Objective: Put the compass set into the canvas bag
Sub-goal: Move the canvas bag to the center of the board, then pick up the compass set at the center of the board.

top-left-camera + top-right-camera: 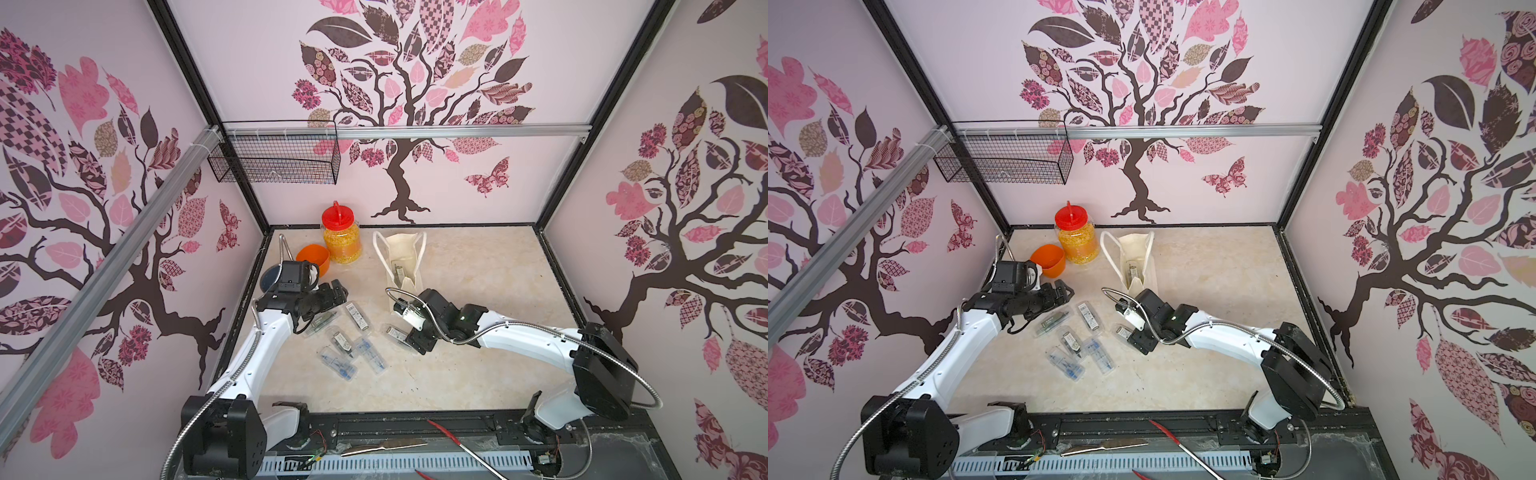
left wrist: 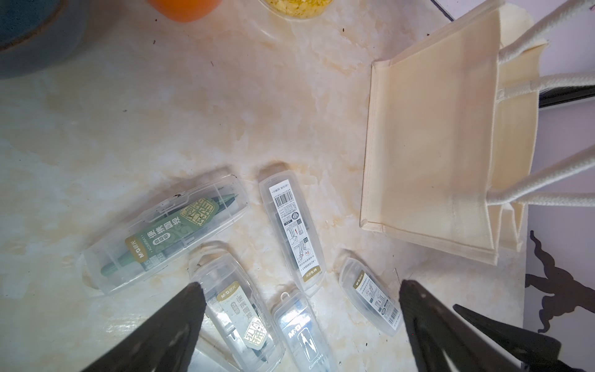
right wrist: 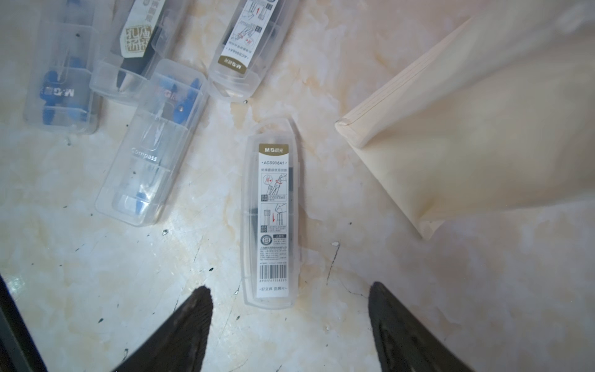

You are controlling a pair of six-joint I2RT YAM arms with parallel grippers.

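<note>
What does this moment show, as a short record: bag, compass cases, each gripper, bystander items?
bag: canvas bag upright and open, at least one case inside
on table: six clear compass cases, loosely clustered between the arms
left gripper: fingers open, by the cluster, holding nothing
right gripper: fingers open, lined up with the barcode-label case beside the bag, not gripping it
other: red-lidded jar and orange bowl at the back
</note>
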